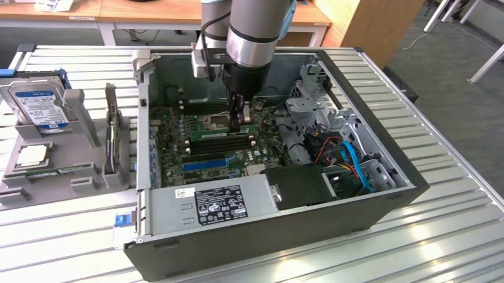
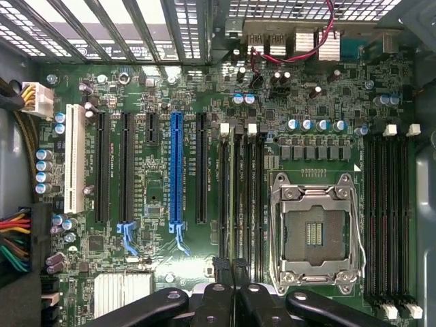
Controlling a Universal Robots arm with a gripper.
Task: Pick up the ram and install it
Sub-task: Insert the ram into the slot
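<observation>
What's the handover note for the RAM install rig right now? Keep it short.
Gripper: shut, down inside the open black computer case.
Ram: the long green circuit-board stick stands on edge at the black memory slots beside the silver processor socket, right under the gripper; clamped or just touched, can't tell.
Done: stick picked up and brought to the slots.
Left: full seating not confirmed.

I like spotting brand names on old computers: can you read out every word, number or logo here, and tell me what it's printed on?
No text reads clearly enough to quote.
Blue-and-white label on the hard drive: too blurred.
Black label on the power supply: too small.
White sticker beside it: too small.
White print on the motherboard: too small.
</observation>
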